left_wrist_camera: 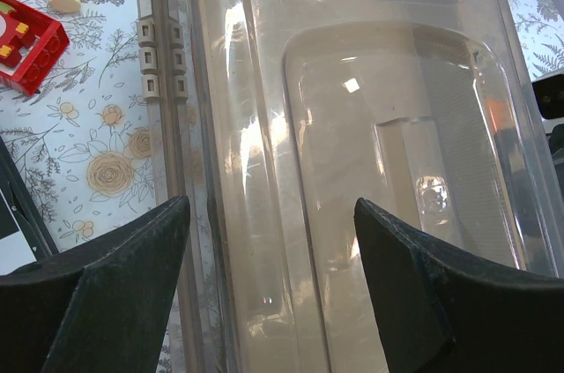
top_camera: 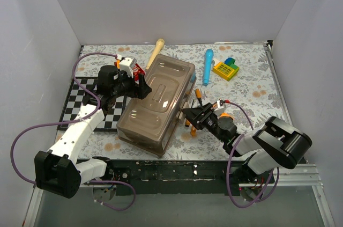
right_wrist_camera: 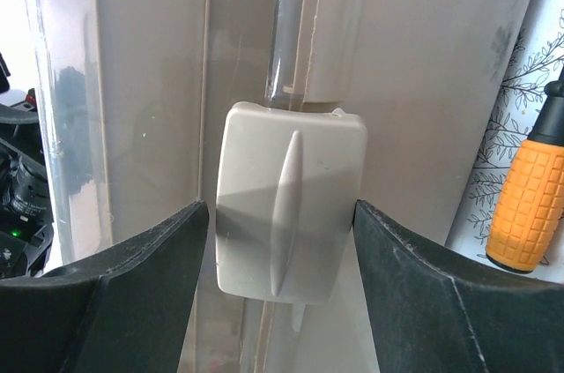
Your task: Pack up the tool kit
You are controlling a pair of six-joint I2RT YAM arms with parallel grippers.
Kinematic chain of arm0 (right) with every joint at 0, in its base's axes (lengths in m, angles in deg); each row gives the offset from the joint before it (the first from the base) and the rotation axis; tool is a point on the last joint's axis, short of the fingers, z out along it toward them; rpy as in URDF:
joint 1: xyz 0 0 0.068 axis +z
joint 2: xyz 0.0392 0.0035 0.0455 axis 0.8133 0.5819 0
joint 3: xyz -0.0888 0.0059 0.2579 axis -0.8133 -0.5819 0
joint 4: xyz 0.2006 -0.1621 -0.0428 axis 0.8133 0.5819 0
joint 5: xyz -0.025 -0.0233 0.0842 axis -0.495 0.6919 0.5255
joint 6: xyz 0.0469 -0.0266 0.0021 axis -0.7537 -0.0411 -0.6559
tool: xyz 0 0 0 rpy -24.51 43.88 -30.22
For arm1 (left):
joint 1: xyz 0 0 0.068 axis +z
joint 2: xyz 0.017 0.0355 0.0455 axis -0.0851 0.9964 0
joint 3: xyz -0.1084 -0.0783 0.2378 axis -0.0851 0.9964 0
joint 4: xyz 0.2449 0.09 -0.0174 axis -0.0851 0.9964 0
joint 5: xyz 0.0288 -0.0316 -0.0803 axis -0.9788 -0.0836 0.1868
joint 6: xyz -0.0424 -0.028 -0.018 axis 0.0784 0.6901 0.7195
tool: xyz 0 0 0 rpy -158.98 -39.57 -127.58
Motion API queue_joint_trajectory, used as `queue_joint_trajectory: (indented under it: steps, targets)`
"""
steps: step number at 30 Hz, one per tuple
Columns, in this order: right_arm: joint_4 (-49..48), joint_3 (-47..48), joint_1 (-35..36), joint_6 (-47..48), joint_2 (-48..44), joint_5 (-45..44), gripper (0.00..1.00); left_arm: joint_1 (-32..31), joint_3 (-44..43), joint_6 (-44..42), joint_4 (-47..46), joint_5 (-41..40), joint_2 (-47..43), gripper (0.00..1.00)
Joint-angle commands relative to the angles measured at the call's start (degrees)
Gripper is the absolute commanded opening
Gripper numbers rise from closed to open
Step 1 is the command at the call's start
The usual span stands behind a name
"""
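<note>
Left end effector (top_camera: 143, 86) wide over toolbox (top_camera: 158, 106) left edge. Right end effector (right_wrist_camera: 280, 214) wide, straddling right-side latch (right_wrist_camera: 291, 170).

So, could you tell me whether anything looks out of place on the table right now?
Yes. The toolbox looks shut, yet orange-handled screwdrivers lie loose on the table along its right side, outside it. The box also sits askew, diagonal to the table edges. The right claw straddles its latch.
</note>
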Motion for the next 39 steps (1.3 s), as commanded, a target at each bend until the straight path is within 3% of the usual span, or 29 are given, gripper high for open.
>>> queue_joint_trajectory:
  steps: [1, 20, 39]
  targets:
    - [-12.6, 2.2, 0.5, -1.5, 0.7, -1.0, 0.74, -0.1, 0.9, -1.7, 3.0, -1.5, 0.1, 0.74]
    - [-12.6, 1.0, 0.6, -5.6, -3.7, -3.7, 0.71, -0.1, 0.8, -1.7, 3.1, -1.2, 0.8, 0.74]
    - [-12.5, -6.9, 1.0, -5.1, -9.3, -10.5, 0.7, -0.2, 1.0, -1.7, 3.1, -1.3, 0.5, 0.74]
